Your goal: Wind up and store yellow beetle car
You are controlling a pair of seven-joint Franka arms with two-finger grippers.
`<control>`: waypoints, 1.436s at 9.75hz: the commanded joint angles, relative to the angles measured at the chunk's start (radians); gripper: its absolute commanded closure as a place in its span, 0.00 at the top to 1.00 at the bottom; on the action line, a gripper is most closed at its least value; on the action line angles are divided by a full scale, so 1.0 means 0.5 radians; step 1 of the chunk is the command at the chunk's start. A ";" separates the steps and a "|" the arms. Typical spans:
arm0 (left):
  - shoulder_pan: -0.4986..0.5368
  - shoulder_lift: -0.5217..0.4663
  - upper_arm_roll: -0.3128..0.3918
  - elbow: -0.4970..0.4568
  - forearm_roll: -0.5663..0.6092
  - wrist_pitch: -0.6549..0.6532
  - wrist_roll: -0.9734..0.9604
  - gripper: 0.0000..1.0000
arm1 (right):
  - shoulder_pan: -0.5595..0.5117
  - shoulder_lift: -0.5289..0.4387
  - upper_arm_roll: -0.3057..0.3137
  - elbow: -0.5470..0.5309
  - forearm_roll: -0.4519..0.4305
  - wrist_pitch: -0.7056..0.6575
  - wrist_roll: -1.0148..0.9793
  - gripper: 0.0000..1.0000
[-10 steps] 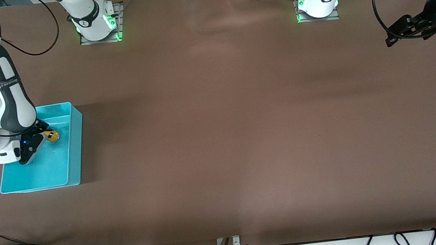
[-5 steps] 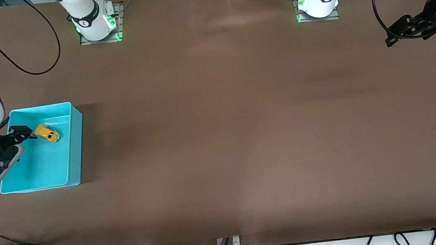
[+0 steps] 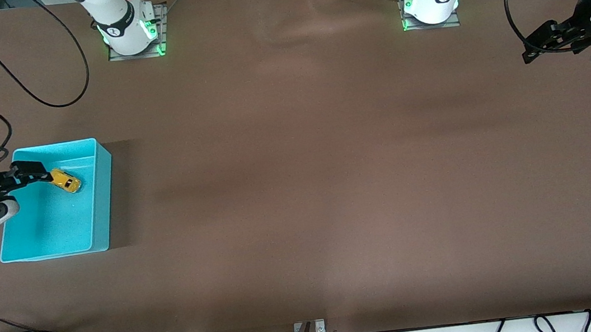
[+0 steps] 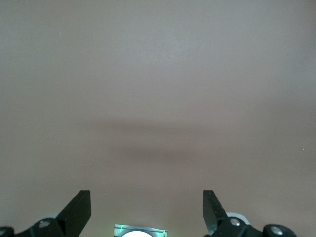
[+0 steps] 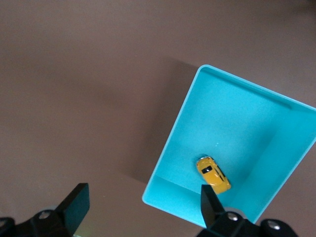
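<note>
The right pincer hangs over the bin, above the part of it farther from the front camera and toward the right arm's end of the counter. Its fingers are spread wide and hold nothing (the right wrist view shows both dark fingertips well apart, with bare counter and bin between them). The car lies on the bin floor, loose, just beside the pincer's tip as the front view shows it. It sits on its wheels, roof up, dark windows showing, close to the bin wall farther from the front camera, and set at a slant to the bin's walls. In the right wrist view the car lies right at the tip of the right-hand finger.

The left pincer waits in the air at the left arm's end of the counter, its fingers wide apart and empty, with bare brown counter beneath.
</note>
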 commanded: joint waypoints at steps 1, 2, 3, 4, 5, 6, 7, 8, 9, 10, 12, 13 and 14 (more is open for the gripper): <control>-0.001 -0.032 0.004 -0.026 -0.027 0.002 -0.028 1.00 | -0.015 -0.100 0.147 0.006 -0.017 -0.091 0.489 1.00; -0.001 -0.032 0.004 -0.026 -0.027 0.002 -0.028 1.00 | -0.002 -0.100 0.153 0.006 -0.035 -0.091 0.597 1.00; -0.001 -0.032 0.004 -0.026 -0.027 0.002 -0.028 1.00 | 0.001 -0.103 0.153 0.006 -0.038 -0.094 0.610 1.00; -0.001 -0.032 0.004 -0.026 -0.027 0.002 -0.028 1.00 | 0.025 -0.100 0.147 0.009 -0.048 -0.094 0.610 1.00; -0.001 -0.032 0.004 -0.026 -0.027 0.002 -0.028 1.00 | 0.025 -0.103 0.147 0.009 -0.048 -0.094 0.610 1.00; -0.001 -0.032 0.004 -0.026 -0.027 0.002 -0.028 1.00 | 0.025 -0.170 0.153 -0.009 -0.057 -0.134 0.634 1.00; -0.001 -0.032 0.004 -0.026 -0.027 0.002 -0.028 1.00 | 0.031 -0.228 0.153 -0.079 -0.084 -0.186 0.729 1.00; -0.001 -0.032 0.004 -0.026 -0.027 0.002 -0.028 1.00 | 0.062 -0.290 0.156 -0.150 -0.124 -0.162 0.760 1.00; -0.001 -0.032 0.004 -0.026 -0.027 0.002 -0.028 1.00 | 0.126 -0.339 0.153 -0.184 -0.176 -0.150 0.763 1.00; -0.001 -0.032 0.004 -0.026 -0.027 0.002 -0.028 1.00 | 0.145 -0.379 0.150 -0.227 -0.198 -0.125 0.769 1.00; -0.001 -0.032 0.004 -0.029 -0.027 0.002 -0.028 1.00 | 0.145 -0.398 0.147 -0.279 -0.195 -0.030 0.763 1.00; -0.001 -0.032 0.004 -0.029 -0.027 0.002 -0.028 1.00 | 0.154 -0.395 0.147 -0.279 -0.195 0.004 0.766 1.00; -0.001 -0.032 0.004 -0.029 -0.027 0.002 -0.028 1.00 | 0.157 -0.382 0.150 -0.276 -0.189 0.010 0.769 1.00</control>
